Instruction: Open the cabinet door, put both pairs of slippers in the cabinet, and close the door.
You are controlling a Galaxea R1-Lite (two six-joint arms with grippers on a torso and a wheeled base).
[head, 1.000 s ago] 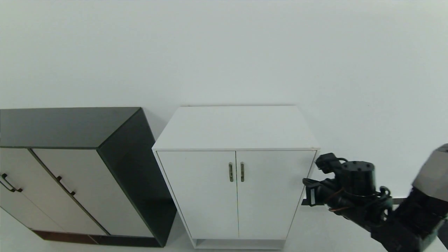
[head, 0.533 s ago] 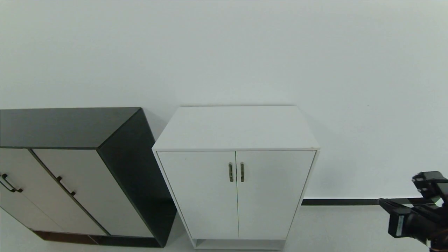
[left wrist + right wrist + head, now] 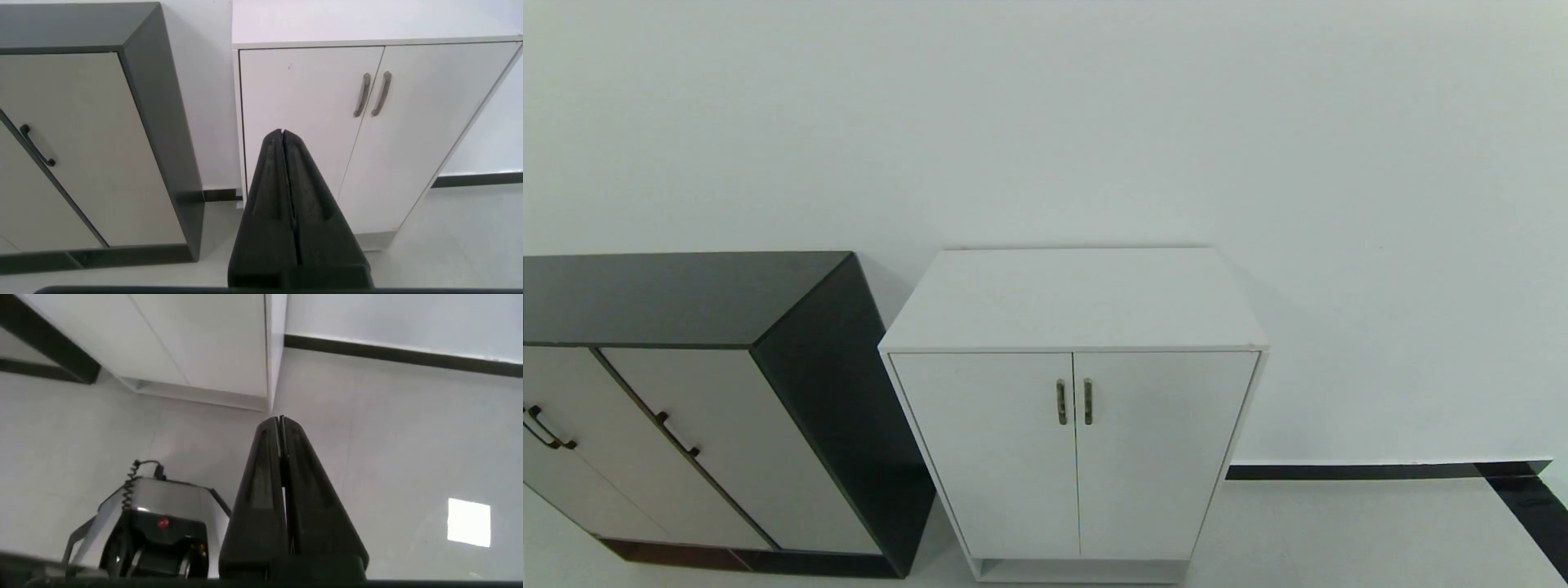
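The white cabinet (image 3: 1078,425) stands against the wall with both doors closed, its two metal handles (image 3: 1074,401) side by side at the centre. In the left wrist view my left gripper (image 3: 283,135) is shut with nothing in it, held back from the cabinet (image 3: 368,122) and level with its doors. In the right wrist view my right gripper (image 3: 280,422) is shut and empty, high over the floor, with the cabinet's lower corner (image 3: 270,384) beyond it.
A black cabinet with light doors (image 3: 686,400) stands just left of the white one. A black stripe (image 3: 1388,471) runs along the foot of the wall to the right. Open floor lies in front and to the right.
My right arm has pulled back to the right out of the head view. The cabinet doors stay closed.
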